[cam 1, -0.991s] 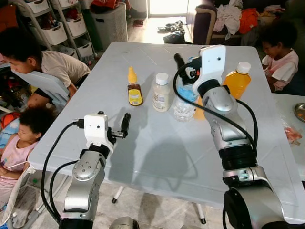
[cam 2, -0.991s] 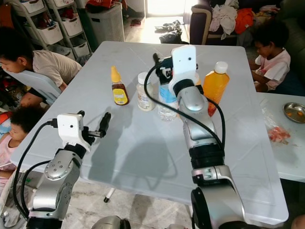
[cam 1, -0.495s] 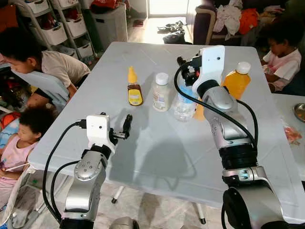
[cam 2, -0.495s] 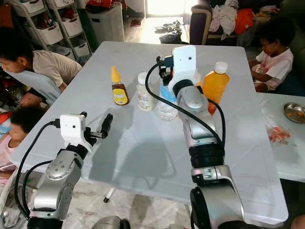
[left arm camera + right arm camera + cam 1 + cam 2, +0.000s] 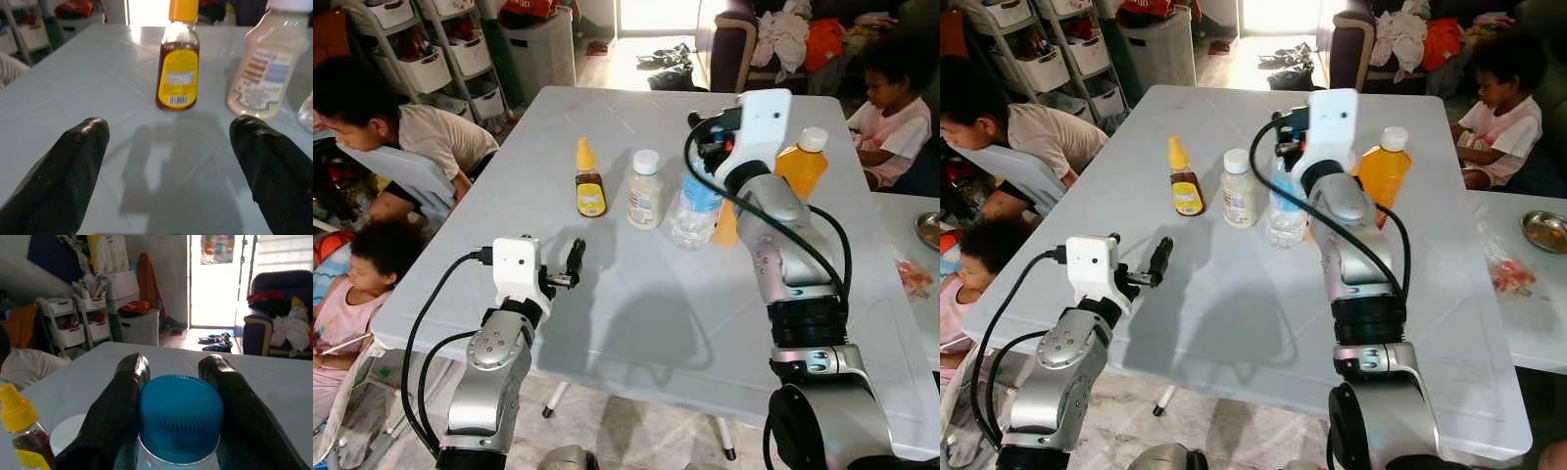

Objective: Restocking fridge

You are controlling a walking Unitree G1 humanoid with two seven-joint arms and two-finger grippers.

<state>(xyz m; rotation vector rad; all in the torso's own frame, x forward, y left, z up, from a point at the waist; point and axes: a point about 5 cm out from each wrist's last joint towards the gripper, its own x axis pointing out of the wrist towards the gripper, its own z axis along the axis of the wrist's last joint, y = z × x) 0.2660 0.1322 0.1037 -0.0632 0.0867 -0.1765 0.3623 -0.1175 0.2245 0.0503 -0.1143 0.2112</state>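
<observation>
White surface [image 5: 636,294] in a cluttered living room: I'm on the pick-up step.
My right hand [image 5: 176,382] clamps the clear blue-capped water bottle [image 5: 693,201]; next, lift straight. Left hand [image 5: 171,171] waits apart.

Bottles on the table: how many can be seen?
5, in a row: honey bottle at the robot's left, white-capped bottle, blue-capped water bottle between the right hand's fingers, a partly hidden orange bottle, orange juice bottle farthest right.

Head cams look down on table [image 5: 607,294]; wrist cams close, level.
</observation>
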